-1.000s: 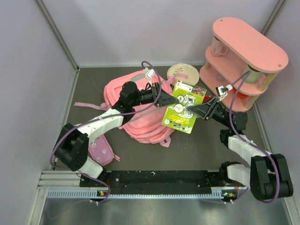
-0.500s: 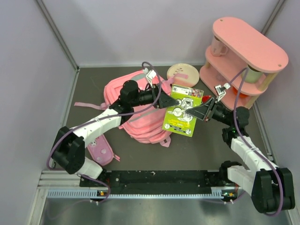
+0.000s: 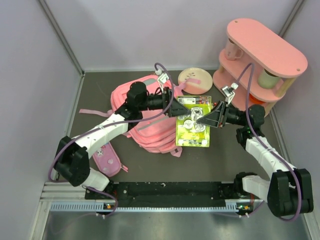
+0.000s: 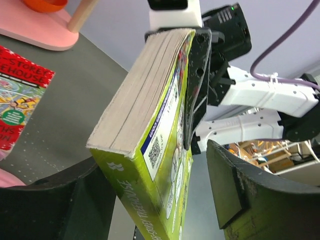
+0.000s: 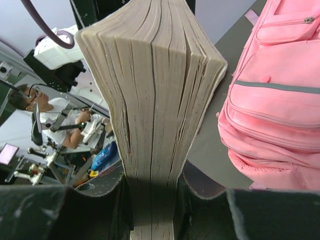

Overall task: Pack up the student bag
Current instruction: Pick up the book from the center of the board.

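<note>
The right end effector [image 3: 199,119] clamps a thick lime-green paperback book [image 3: 193,136] just beside the large soft pink fabric backpack [image 3: 145,131]. The left end effector [image 3: 175,108] is spread wide around the book's opposite edge.

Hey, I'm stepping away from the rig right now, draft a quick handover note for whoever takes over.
Right gripper: shut on the green book, held off the table.
Left gripper: open, fingers either side of the book's opposite edge.
Student bag: lying on the table, left of the book.
Done: book lifted.
To do: put it in the bag; its opening isn't visible.
</note>
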Controlling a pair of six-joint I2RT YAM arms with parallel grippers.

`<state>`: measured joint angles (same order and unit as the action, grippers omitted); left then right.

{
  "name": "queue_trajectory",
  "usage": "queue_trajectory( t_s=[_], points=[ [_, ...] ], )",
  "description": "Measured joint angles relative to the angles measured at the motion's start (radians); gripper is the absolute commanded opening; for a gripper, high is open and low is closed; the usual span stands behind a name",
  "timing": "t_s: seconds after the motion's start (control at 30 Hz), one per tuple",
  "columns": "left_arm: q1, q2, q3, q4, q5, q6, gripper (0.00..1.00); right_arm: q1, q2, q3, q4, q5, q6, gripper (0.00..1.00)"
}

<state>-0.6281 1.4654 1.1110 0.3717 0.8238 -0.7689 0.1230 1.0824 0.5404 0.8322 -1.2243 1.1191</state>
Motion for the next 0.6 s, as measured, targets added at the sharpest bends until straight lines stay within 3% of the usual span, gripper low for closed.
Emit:
queue_trajectory(
  t_s=[0.1,0.2,0.23,0.27,0.3,0.33,0.37,0.4,0.5,0.6],
  points=[
    [0.0,0.003,0.0,0.005,0.033,-0.007,0.64,0.002,0.021,0.033,0.004,-0.03,-0.005,0.0],
    [0.0,0.008,0.0,0.027,0.054,-0.022,0.43,0.008,0.038,0.064,-0.01,-0.058,-0.027,0.0],
    [0.0,0.01,0.0,0.035,0.058,-0.028,0.35,0.011,0.042,0.071,-0.021,-0.065,-0.039,0.0],
    [0.0,0.013,0.0,0.041,0.06,-0.035,0.12,0.014,0.045,0.085,-0.047,-0.071,-0.06,0.0],
    [0.003,0.017,0.0,0.046,0.061,-0.043,0.02,0.019,0.046,0.101,-0.08,-0.076,-0.088,0.0],
    [0.007,0.02,0.0,0.054,0.07,-0.053,0.0,0.023,0.046,0.12,-0.137,-0.077,-0.125,0.13],
    [0.009,0.021,0.0,0.062,0.071,-0.057,0.0,0.024,0.046,0.134,-0.188,-0.072,-0.164,0.33],
    [0.01,0.021,0.0,0.064,0.07,-0.059,0.0,0.026,0.047,0.153,-0.258,-0.064,-0.209,0.63],
    [0.013,0.02,0.0,0.038,0.003,-0.045,0.0,0.037,0.043,0.23,-0.502,0.043,-0.358,0.89],
    [0.01,-0.005,-0.042,-0.021,-0.143,-0.016,0.0,0.041,0.009,0.256,-0.679,0.232,-0.441,0.97]
  ],
)
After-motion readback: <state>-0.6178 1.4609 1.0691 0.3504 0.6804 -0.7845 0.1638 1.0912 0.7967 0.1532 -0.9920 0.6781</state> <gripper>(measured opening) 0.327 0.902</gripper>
